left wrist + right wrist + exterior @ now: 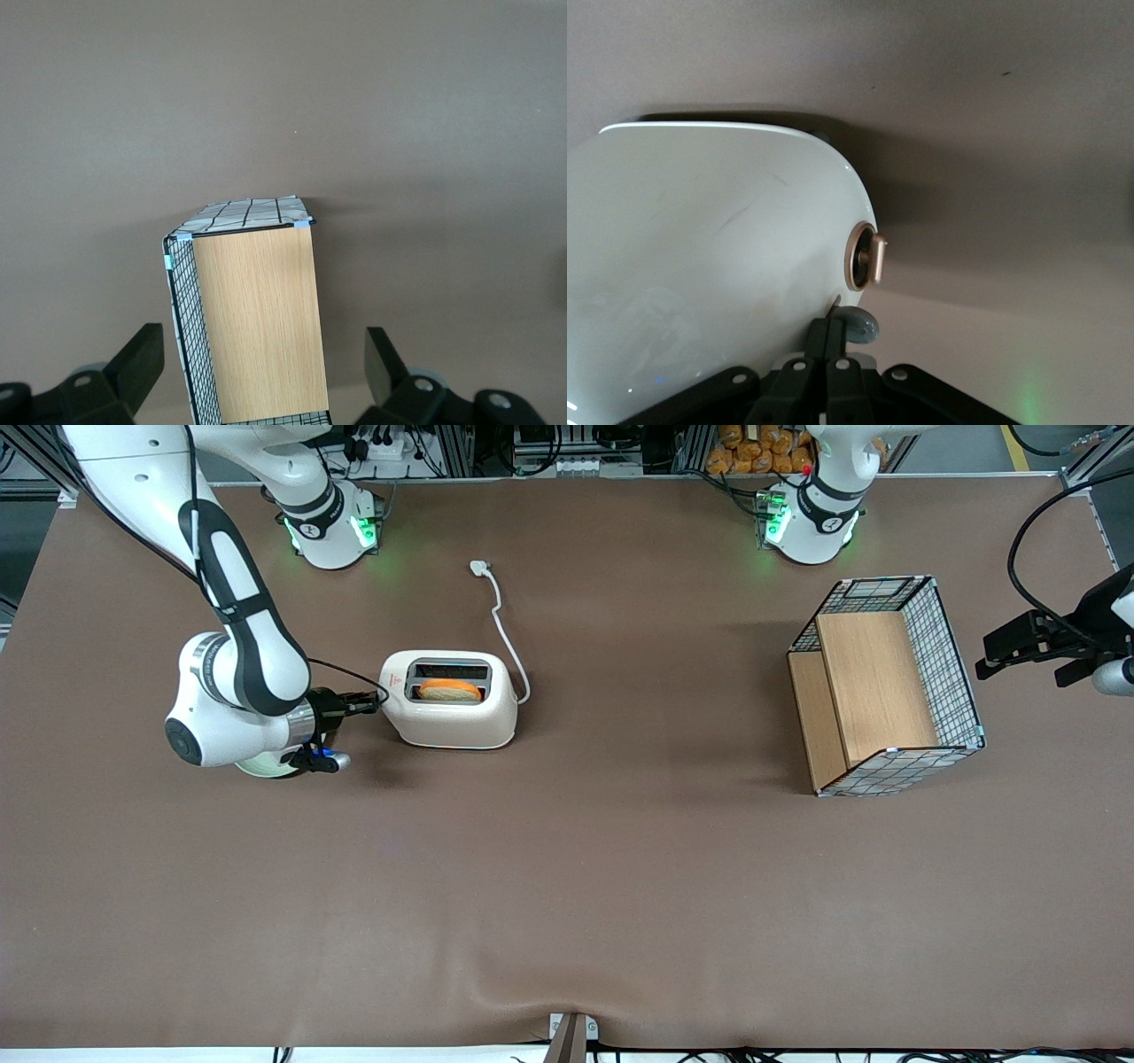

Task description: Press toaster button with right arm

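Note:
The cream-white toaster (450, 701) stands on the brown table with a slice of bread (449, 690) in the slot nearer the front camera; its white cord and plug (479, 567) trail away toward the arm bases. My right arm's gripper (376, 703) is shut, its tips against the toaster's narrow face. In the right wrist view the closed fingertips (829, 331) rest on the grey lever button (859, 326) on the toaster's white face (718, 274), just by a copper-coloured dial (865, 257). The button is hidden in the front view.
A wire-mesh basket with wooden panels (886, 686) lies toward the parked arm's end of the table, also showing in the left wrist view (252, 310). The arm bases (332, 527) stand at the table edge farthest from the front camera.

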